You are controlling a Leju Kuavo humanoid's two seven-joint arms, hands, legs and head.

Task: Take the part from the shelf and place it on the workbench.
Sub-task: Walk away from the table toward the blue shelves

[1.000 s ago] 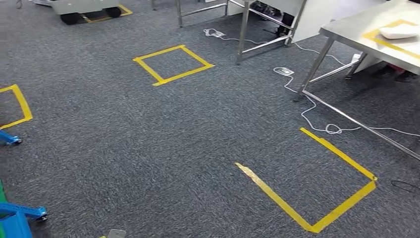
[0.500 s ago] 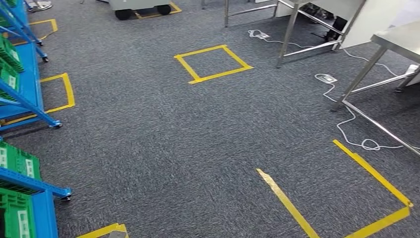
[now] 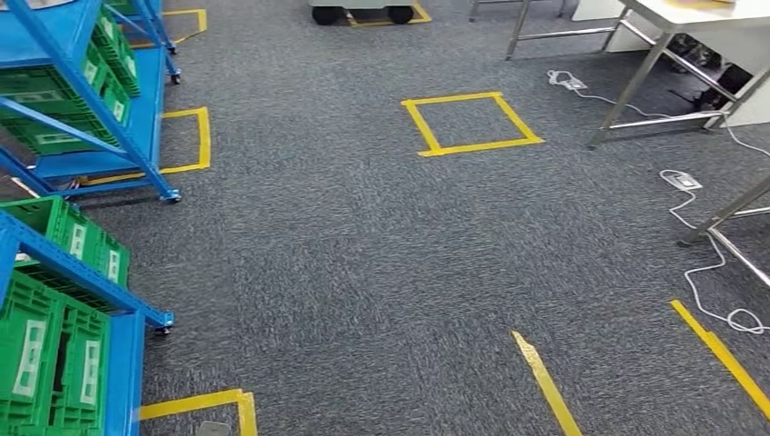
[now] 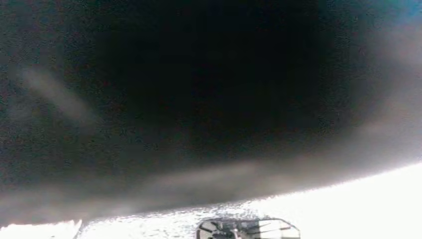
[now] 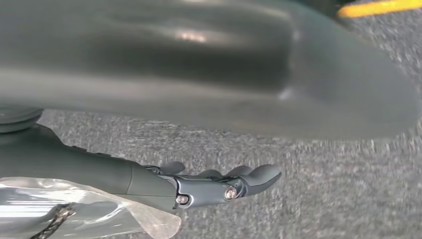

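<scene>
Stage (judged): I am standing on the carpet point(image 3: 363, 272) with no part in hand, so the fetching leg is not yet done.
Right hand point(image 5: 219, 184): it is hanging low over the carpet, palm bare.
Right fingers point(image 5: 259, 174): they are lying stretched out and loosely spread, pinching nothing.
Left fingers: the left wrist view is coming through dark and blurred, so I cannot tell how they are lying.
Near shelf point(image 3: 64, 265): the blue frame is standing at my left in the head view, loaded with green crates point(image 3: 54, 363).
Far shelf point(image 3: 91, 95): a second blue frame is standing further ahead on the same side, also carrying green crates.
Part: I am not making it out at this range. It is presumably sitting in one of the crates, though I cannot tell which.
Bench point(image 3: 676, 14): the steel-legged table is standing ahead to my right, well apart from both shelves.
Key relation: the shelves are lying to my left and the bench to my right, with the yellow tape square point(image 3: 477, 145) on the carpet between them.
Nearer arm (judged): my left arm is lying on the shelf side.
Long axis of part: I cannot tell.
Hazard (judged): a white cable point(image 3: 699, 204) is trailing across the carpet beside the bench legs.
</scene>
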